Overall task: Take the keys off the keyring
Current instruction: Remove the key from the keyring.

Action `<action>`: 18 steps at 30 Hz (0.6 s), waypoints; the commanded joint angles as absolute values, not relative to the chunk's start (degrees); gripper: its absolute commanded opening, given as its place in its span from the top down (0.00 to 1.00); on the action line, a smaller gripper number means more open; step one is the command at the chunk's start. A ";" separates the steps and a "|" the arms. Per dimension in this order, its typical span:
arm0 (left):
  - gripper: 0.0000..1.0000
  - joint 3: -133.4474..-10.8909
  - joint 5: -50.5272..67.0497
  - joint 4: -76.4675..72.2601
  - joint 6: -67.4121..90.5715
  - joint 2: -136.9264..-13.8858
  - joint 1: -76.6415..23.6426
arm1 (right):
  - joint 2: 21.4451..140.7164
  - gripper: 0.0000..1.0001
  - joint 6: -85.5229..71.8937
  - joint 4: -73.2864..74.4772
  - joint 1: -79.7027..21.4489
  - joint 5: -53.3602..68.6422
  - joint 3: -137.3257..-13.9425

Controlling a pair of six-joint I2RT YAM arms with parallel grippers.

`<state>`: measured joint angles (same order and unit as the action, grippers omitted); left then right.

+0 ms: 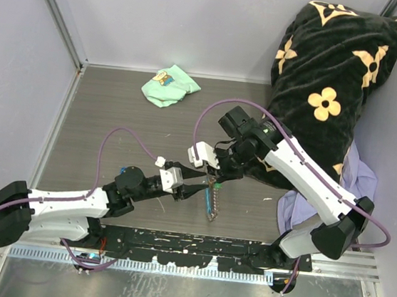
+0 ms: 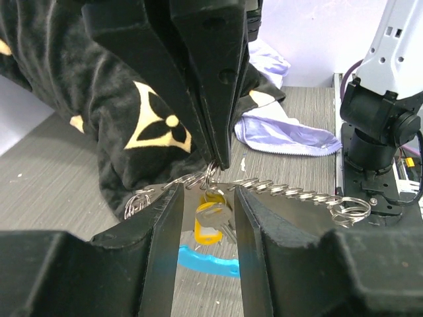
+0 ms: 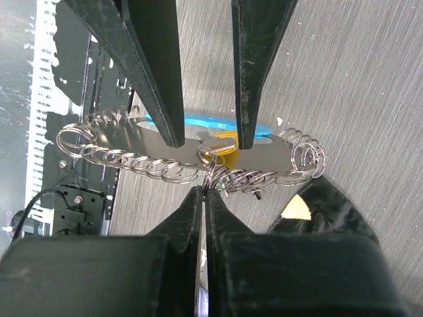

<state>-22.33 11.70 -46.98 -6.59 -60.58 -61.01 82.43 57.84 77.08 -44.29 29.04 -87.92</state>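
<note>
Pinched tight between the tapered black tips of the right gripper (image 3: 203, 193): the keyring (image 2: 211, 174), a thin silvery wire loop, up at mid-table just ahead of the arm bases. Strung out to either side of it, a grey link chain (image 2: 284, 191) of small glinting wire coils. Dangling right under the ring, the keys (image 2: 210, 223), bunched together, with only a yellowish plastic tag and one flat silver blade plain to see. Straddling that bunch, the two blunt matte-black fingers (image 2: 162, 231) of the left gripper (image 2: 207, 198), set partly apart with a narrow gap between them. No telling whether either pad touches a key. Below, a sky-blue fob (image 2: 208, 261), smooth, oblong and slightly curved, seen against the grey wood-grain table (image 1: 129, 126). Off to the right, a plush black blanket (image 1: 329, 70) with cream flower shapes, heaped against the wall, and a crumpled lavender cloth (image 2: 277, 135) at its foot. Far back, well apart from it all, a bunched mint-green cloth (image 1: 169, 88).
</note>
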 commanded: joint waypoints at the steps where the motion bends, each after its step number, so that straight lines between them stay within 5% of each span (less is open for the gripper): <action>1: 0.62 -23.59 13.49 -53.59 -9.46 -60.70 -60.84 | 83.14 0.99 57.09 78.91 -44.60 29.73 -91.45; 18: 0.66 -25.90 14.12 -52.90 -9.37 -65.56 -60.48 | 86.70 0.99 57.22 81.21 -45.95 29.69 -94.83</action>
<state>-23.27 14.52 -48.18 -8.64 -64.82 -60.73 86.39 57.84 80.51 -45.28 28.80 -92.16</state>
